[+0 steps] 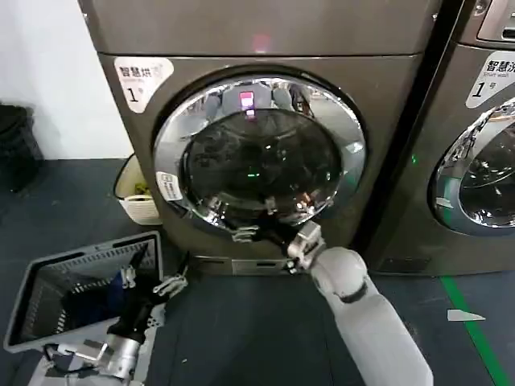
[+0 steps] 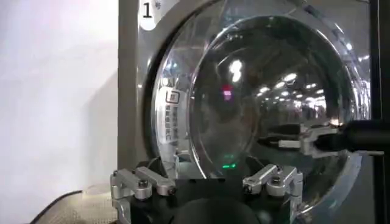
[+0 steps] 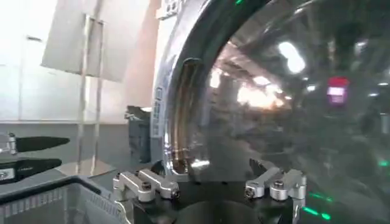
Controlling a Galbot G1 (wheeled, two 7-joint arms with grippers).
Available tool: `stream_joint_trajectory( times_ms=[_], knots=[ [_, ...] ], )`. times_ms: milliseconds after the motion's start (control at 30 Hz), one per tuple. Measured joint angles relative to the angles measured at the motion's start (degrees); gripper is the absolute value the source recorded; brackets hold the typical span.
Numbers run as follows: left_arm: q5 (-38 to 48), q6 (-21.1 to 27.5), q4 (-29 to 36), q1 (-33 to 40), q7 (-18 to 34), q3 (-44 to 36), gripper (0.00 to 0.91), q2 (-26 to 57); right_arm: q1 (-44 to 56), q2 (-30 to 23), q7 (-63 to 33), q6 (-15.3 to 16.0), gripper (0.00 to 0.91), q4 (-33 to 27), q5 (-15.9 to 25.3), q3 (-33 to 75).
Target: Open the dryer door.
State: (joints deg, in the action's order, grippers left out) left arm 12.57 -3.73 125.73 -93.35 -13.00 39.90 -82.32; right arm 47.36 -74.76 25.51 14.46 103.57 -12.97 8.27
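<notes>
The dryer door [image 1: 259, 153] sits closed in the front panel of the dryer [image 1: 265, 48], its chrome rim flush against the grey housing. A small white sticker [image 1: 169, 186] lies on the rim's left portion. The dark glass bowl reflects ceiling lights and a small pink indicator.

The right end effector [image 1: 256, 233] is raised to the lower edge of the door rim, just below the glass. Its fingers point left along the rim; in the left wrist view [image 2: 286, 137] the two dark fingertips stand slightly apart with nothing between them. Whether they touch the rim cannot be told.

The left end effector [image 1: 173, 283] hangs low at the left, over the edge of a grey basket [image 1: 48, 273] on the floor. Its fingers are spread apart and hold nothing.

A neighbouring machine [image 1: 483, 161] stands to the right of the dryer.
</notes>
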Motion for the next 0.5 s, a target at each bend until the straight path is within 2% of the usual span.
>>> stream_joint_trajectory(
  times_ms=[500],
  knots=[
    [-0.09, -0.43, -0.28, -0.43, 0.05, -0.12, 0.907, -0.32, -6.93, -3.68, 1.50, -1.76, 0.907, -7.21, 0.47, -6.91]
  ],
)
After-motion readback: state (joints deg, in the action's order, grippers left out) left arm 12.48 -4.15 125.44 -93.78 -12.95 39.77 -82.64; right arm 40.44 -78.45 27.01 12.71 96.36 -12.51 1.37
